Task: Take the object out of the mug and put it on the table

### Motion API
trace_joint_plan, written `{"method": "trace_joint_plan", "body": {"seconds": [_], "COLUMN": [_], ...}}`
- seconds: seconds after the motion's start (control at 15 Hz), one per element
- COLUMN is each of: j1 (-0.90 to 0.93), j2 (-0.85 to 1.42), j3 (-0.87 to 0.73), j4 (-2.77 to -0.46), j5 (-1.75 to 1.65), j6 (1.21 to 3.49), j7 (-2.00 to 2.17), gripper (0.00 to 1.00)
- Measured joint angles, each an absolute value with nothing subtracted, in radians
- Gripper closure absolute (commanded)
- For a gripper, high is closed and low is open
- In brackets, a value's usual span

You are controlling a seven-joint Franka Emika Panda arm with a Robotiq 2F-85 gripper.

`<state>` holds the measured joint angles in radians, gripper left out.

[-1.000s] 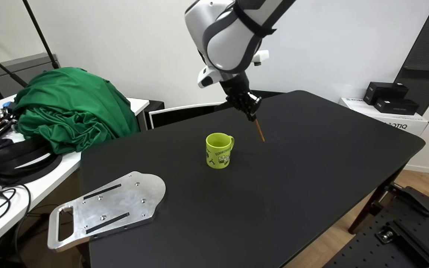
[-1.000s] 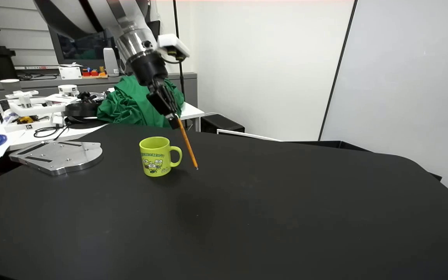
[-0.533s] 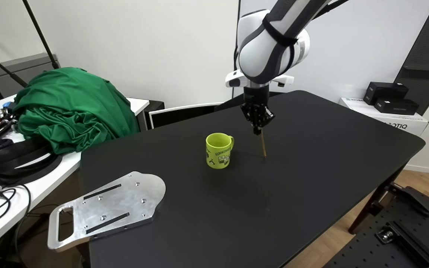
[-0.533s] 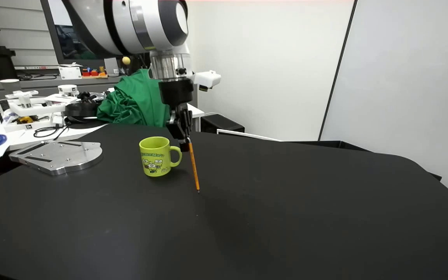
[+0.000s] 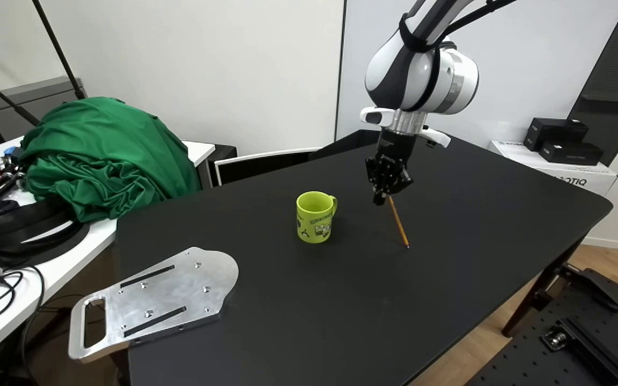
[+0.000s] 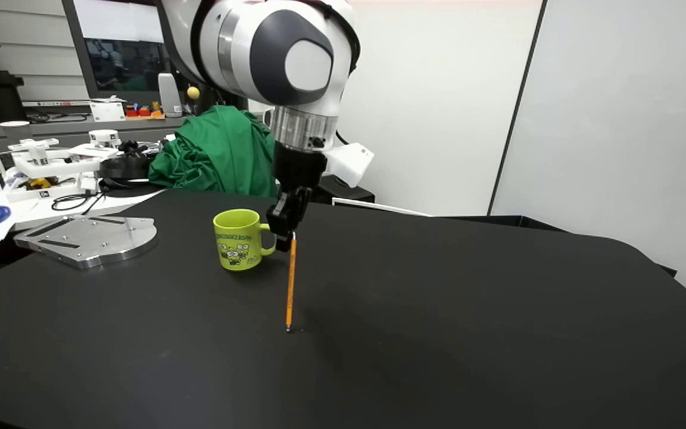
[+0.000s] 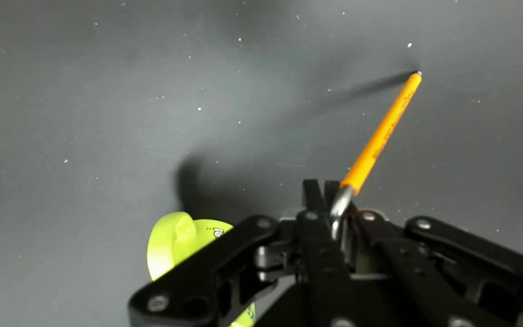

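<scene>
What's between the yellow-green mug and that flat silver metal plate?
Just the black tabletop: nothing stands between the mug and the metal plate, as both exterior views show.

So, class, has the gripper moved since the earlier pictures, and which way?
Yes. In an exterior view, the gripper has shifted down and toward the picture's right, judged against the mug, which stands in the same spot.

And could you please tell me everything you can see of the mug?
The mug is a small yellow-green cylinder, perhaps ceramic, with an open top and one looped handle. Dark lettering and cartoon faces are printed on its side. It stands upright on the black table, the only thing seen touching it: in an exterior view, a gap separates it from the end effector.
</scene>
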<state>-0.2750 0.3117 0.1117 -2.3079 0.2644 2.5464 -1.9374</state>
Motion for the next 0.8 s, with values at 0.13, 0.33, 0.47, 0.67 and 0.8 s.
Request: {"method": "trace_joint_plan", "body": {"seconds": [0.13, 0.33, 0.47, 0.67, 0.8], "j1": [-0.288, -0.298, -0.294, -0.241, -0.179], "j2": [0.312, 0.316, 0.331, 0.37, 0.4], "j3": [0.11, 0.109, 0.104, 0.061, 0.012], "j4": [-2.313, -2.322, -2.327, -2.348, -2.366], "j5": [0.327, 0.418, 0.427, 0.339, 0.21], "j6": [2.548, 2.556, 2.586, 2.697, 2.785], "j7": [-1.982, -2.025, -2.025, -1.96, -1.846], "gripper": [0.98, 0.98, 0.98, 0.98, 0.98]}}
